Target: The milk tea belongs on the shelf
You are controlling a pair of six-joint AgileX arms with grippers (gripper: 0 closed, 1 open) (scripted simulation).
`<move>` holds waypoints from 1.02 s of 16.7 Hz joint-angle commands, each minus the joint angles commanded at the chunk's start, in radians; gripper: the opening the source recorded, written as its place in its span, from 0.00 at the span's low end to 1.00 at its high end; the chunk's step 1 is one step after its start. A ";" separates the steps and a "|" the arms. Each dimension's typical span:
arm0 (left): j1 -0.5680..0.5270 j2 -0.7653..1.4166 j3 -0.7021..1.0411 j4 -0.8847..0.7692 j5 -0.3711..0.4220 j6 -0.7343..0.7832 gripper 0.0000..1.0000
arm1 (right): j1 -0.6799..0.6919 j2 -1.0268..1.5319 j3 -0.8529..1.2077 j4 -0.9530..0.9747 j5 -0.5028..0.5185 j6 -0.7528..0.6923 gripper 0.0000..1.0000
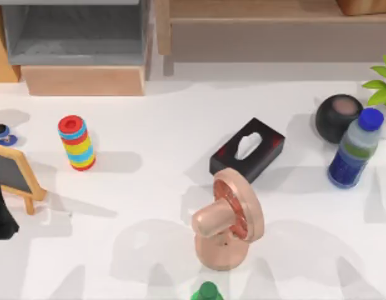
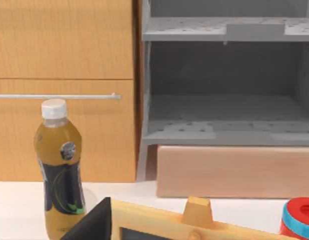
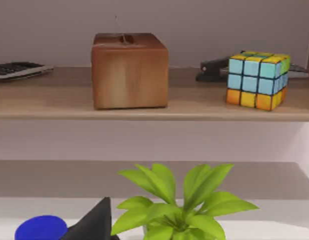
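Scene: AgileX arms at a cluttered white table [image 1: 155, 106], the job not yet begun.
Left gripper [image 2: 89, 225]: low at the table's left side, facing the grey shelf [image 2: 224, 132]. Whether it is open or closed cannot be told, nor whether it has hold of anything.
Milk tea [image 2: 59, 170]: an amber bottle with a white cap, upright on the table just ahead of the left gripper, apart from it and in front of a wooden cabinet [image 2: 64, 90].
Why upright: standing and capped, it probably offers its body for a side grasp with no spill.
Chalkboard [image 2: 159, 222]: a small wood-framed easel right in front of the left gripper, beside the bottle; likely the thing to avoid on the reach.
Shelf: farther ahead of the left gripper, beyond the bottle and easel. It sits raised on a pale wooden block [image 2: 234, 170], so the bottle would have to be lifted. Its lower bay looks open-fronted and bare.
Label: a dark wrap with a round emblem and green swirls; no words can be read.
Striped can [image 1: 76, 142]: near the easel, beyond the left gripper toward the table's middle; no lettering legible.
Right gripper [image 3: 92, 222]: parked at the table's right behind a plant [image 3: 179, 205], facing a wooden ledge with a puzzle cube [image 3: 258, 80]. Its opening cannot be told.
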 joint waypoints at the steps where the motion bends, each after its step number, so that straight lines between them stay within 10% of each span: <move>1: 0.000 0.000 0.000 0.000 0.000 0.000 1.00 | -0.032 0.074 0.021 0.062 -0.031 0.001 1.00; 17: 0.000 0.000 0.000 0.000 0.000 0.000 1.00 | -0.665 1.746 0.427 1.272 -0.634 0.007 1.00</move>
